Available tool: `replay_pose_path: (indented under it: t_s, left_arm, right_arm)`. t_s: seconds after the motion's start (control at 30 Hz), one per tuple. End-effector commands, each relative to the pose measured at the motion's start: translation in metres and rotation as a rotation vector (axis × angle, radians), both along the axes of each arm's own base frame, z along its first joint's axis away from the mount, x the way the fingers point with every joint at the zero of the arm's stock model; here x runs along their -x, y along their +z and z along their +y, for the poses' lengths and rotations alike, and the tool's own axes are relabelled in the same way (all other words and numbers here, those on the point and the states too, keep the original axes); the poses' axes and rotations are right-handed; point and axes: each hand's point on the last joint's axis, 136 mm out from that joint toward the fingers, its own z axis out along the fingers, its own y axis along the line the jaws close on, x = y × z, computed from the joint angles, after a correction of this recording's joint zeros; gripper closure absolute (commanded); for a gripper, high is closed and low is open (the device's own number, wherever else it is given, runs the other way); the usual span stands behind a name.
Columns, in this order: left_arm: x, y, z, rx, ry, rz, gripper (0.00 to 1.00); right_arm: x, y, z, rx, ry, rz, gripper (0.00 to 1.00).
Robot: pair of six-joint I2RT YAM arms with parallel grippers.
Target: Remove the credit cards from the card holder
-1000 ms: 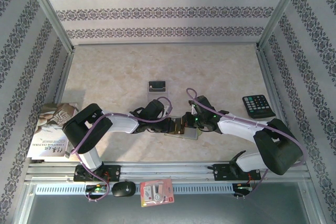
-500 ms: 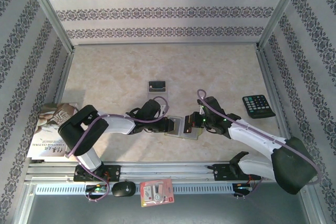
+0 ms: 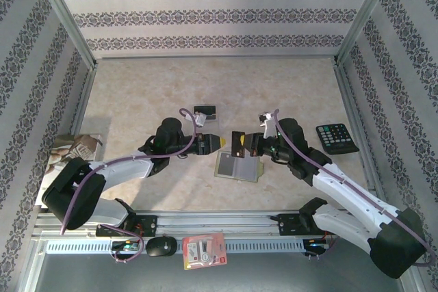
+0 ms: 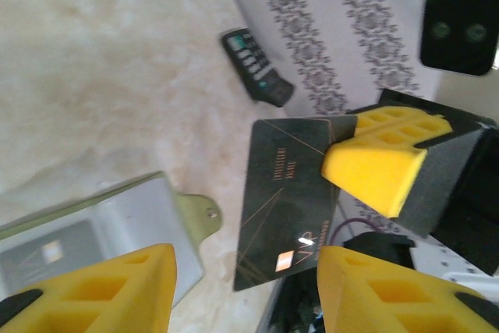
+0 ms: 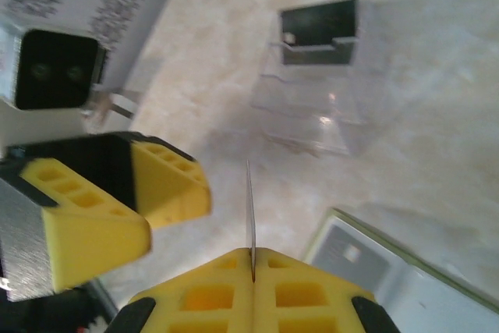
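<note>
The olive-green card holder (image 3: 237, 167) lies open and flat on the table between the two arms. A pale grey credit card (image 4: 47, 253) still sits in its pocket. Raised above the holder, my right gripper (image 3: 241, 143) is shut on a blackish credit card (image 4: 284, 185) with gold marks, pinching one corner. In the right wrist view that card (image 5: 250, 208) stands edge-on out of the closed pads (image 5: 203, 286). My left gripper (image 3: 213, 143) faces it from the left, open, with nothing between its fingers (image 4: 101, 290). The card holder (image 5: 437, 302) lies below right.
A clear plastic stand (image 5: 327, 91) with a dark card in it stands further back, at the table's middle (image 3: 204, 111). A black calculator (image 3: 337, 137) lies at the right, a book (image 3: 68, 165) at the left edge. A red-and-white packet (image 3: 204, 251) and a mouse (image 3: 162, 245) rest on the front rail.
Both grippers have risen off the card holder and drawn apart. The right one has come up with the blackish card. The left gripper has opened.
</note>
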Motion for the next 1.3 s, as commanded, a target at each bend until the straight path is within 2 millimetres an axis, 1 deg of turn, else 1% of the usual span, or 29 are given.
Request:
replay_pose_path:
  t_s: [0.0,0.07,0.1,0.2,0.33,0.37,0.47,0.57,0.77,0.9,0.93,0.97,1.07,1.13,1.17,1.2,1.23,1.27]
  left_arm:
    - [0.000,0.032,0.001,0.141,-0.031,-0.091,0.52]
    - [0.000,0.040,0.002,0.189,-0.035,-0.110,0.57]
    - [0.002,0.041,0.002,0.206,-0.039,-0.112,0.58]
    - [0.004,0.047,0.002,0.253,-0.053,-0.123,0.59]
    - [0.005,0.052,0.001,0.294,-0.064,-0.124,0.60]
    - [0.006,0.053,0.000,0.303,-0.070,-0.124,0.62]
    - [0.005,0.049,0.000,0.296,-0.066,-0.108,0.68]
    - [0.006,0.051,0.001,0.304,-0.063,-0.109,0.76]
    - [0.005,0.068,-0.002,0.307,-0.080,-0.142,0.79]
    - [0.004,0.071,-0.005,0.287,-0.102,-0.141,0.95]
    - [0.005,0.072,-0.006,0.267,-0.113,-0.146,0.99]
    - [0.006,0.072,-0.007,0.243,-0.121,-0.151,1.00]
    - [0.006,0.071,-0.007,0.106,-0.143,-0.169,1.00]
    - [0.008,0.073,-0.004,-0.026,-0.166,-0.208,1.00]
    - [0.008,0.070,-0.001,-0.097,-0.176,-0.216,1.00]
    - [0.006,0.075,0.001,-0.167,-0.189,-0.252,1.00]
    - [0.004,0.070,0.007,-0.268,-0.200,-0.257,1.00]
    - [-0.003,0.069,0.013,-0.356,-0.186,-0.285,1.00]
  right_arm:
    - [-0.001,0.038,0.015,-0.162,0.059,-0.081,1.00]
    - [0.000,0.045,0.018,-0.200,0.070,-0.095,1.00]
    - [0.000,0.048,0.018,-0.214,0.071,-0.099,1.00]
    - [0.000,0.052,0.020,-0.250,0.070,-0.099,1.00]
    - [-0.003,0.055,0.021,-0.289,0.061,-0.095,1.00]
    - [-0.004,0.056,0.021,-0.294,0.058,-0.095,1.00]
    - [-0.006,0.058,0.022,-0.302,0.053,-0.097,1.00]
    - [-0.007,0.055,0.023,-0.301,0.056,-0.085,1.00]
    - [-0.003,0.044,0.027,-0.290,0.065,-0.056,1.00]
    - [-0.003,0.039,0.023,-0.277,0.045,-0.054,0.99]
    - [-0.003,0.037,0.021,-0.270,0.035,-0.051,0.94]
    - [-0.003,0.036,0.018,-0.265,0.030,-0.051,0.90]
    - [-0.001,0.028,0.008,-0.235,0.006,-0.042,0.78]
    - [0.002,0.022,-0.001,-0.192,-0.023,-0.047,0.75]
    - [0.002,0.019,-0.006,-0.176,-0.038,-0.048,0.74]
    - [0.004,0.017,-0.010,-0.165,-0.052,-0.054,0.74]
    - [0.003,0.014,-0.016,-0.155,-0.075,-0.053,0.73]
    - [0.003,0.012,-0.020,-0.150,-0.087,-0.051,0.73]
